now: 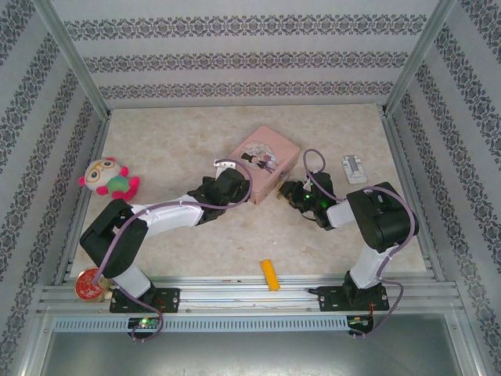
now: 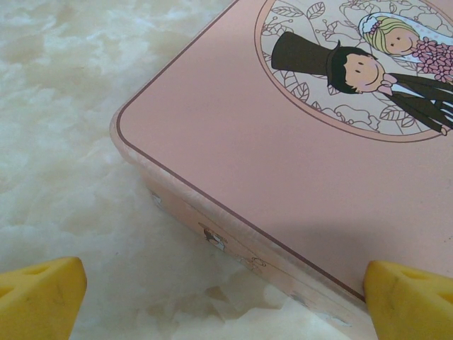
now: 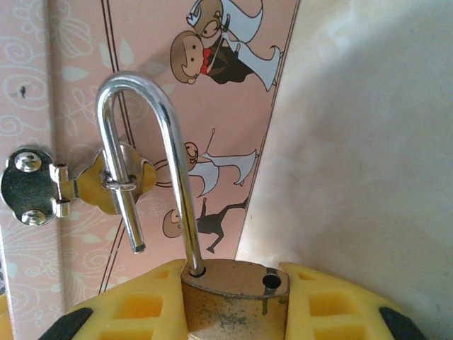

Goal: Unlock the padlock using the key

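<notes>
holding the padlock (image 3: 232, 287) tight, my right pincer (image 3: 233, 319) has its yellow fingers (image 3: 333, 312) pressed on both sides of the little gold body. the silver loop (image 3: 173, 142) on top is up and open. one leg sits in the body, and the other leg hangs free, out of its hole (image 3: 270, 281). so i think the unlocking part is done. the free leg goes through the small ring of the clasp (image 3: 106, 180) on the side of the pink tin (image 3: 71, 85), so the padlock is hooked on the tin. what is left, i think, is to slip the loop out of that ring. the bottom of the lock is hidden between my fingers, so i cannot tell if a key is in it. my left pincer (image 2: 226, 304) is wide open, holding nothing, and it hovers just over a corner on the left of the tin. from above, both pincers are close to the tin, near the middle of the table (image 1: 196, 251).
</notes>
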